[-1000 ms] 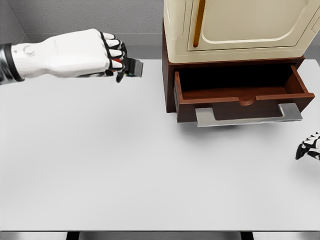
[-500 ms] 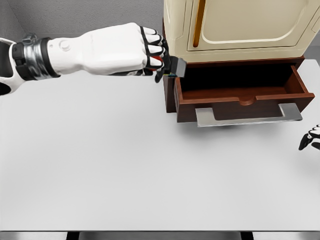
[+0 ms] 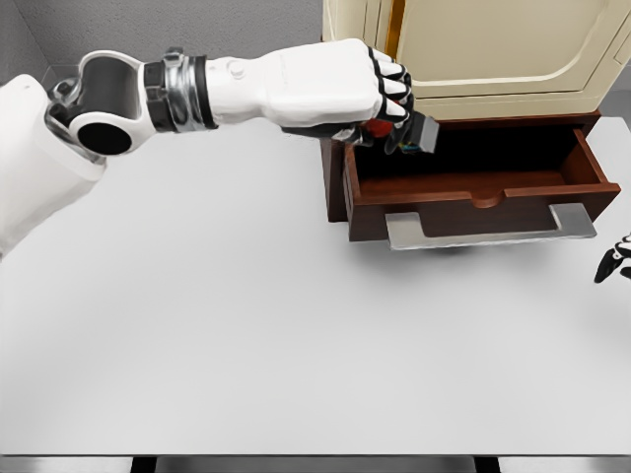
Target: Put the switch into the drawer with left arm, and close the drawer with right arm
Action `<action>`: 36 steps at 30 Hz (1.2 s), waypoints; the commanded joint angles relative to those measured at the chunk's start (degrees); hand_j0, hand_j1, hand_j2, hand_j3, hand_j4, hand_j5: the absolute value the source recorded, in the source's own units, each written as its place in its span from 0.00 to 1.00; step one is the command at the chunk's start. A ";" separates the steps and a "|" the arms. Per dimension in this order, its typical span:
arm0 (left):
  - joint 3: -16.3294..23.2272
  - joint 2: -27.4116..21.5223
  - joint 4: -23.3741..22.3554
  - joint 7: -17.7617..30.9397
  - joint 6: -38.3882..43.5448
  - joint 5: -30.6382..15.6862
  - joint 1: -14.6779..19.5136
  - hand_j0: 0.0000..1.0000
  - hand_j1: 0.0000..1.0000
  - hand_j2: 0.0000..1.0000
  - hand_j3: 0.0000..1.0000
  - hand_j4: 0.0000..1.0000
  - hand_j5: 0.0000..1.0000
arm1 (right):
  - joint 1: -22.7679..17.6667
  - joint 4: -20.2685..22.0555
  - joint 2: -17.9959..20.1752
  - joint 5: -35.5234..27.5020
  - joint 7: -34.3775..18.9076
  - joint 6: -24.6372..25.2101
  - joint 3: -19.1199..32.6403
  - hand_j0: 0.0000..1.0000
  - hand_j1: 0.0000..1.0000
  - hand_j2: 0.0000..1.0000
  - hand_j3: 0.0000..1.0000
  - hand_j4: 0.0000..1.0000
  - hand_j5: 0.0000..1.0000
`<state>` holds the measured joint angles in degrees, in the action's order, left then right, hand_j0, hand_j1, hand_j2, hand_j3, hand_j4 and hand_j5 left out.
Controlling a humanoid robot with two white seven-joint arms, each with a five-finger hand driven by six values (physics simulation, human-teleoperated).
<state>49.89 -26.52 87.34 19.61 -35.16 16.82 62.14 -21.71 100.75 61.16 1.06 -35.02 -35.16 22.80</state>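
White table [image 3: 246, 345] fills view, grey wall behind. Cream cabinet [image 3: 493, 49] on dark wood base, drawer [image 3: 473, 182] pulled open, grey handle [image 3: 488, 232] in front. Left hand [image 3: 365, 94] over drawer's left end, fingers clenched around switch [image 3: 422, 133]. Switch: small grey block with red part, sticking out rightward above drawer interior; long axis unclear. No writing legible. Right hand [image 3: 613, 264] at right edge, grip unreadable.

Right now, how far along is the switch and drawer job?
Done: the left hand has grasped the switch and holds it over the open drawer. In hand: placing it; it is not yet released. Left: drop it in, then close the drawer with the right hand, which waits at the table's right edge.
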 commanded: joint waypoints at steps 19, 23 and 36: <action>1.88 4.55 -2.96 -0.01 0.16 -0.74 1.58 0.95 0.95 0.95 0.95 0.95 0.95 | 0.26 0.06 0.10 -0.54 0.02 0.16 -1.44 0.48 0.48 0.48 0.48 0.48 0.48; 1.88 4.46 -3.05 -0.01 0.16 -0.74 1.58 1.00 1.00 1.00 1.00 1.00 1.00 | 0.26 0.06 0.10 -0.54 0.02 0.16 -1.44 0.49 0.49 0.49 0.49 0.49 0.49; 2.06 -20.40 13.65 -0.63 0.16 -7.15 2.55 1.00 1.00 1.00 1.00 1.00 1.00 | 4.13 0.06 1.24 -0.36 0.02 0.16 -5.83 0.49 0.49 0.49 0.49 0.49 0.49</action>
<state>52.02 -40.76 99.88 19.02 -35.09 10.46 64.69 -17.31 100.80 61.70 0.95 -35.01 -35.14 18.59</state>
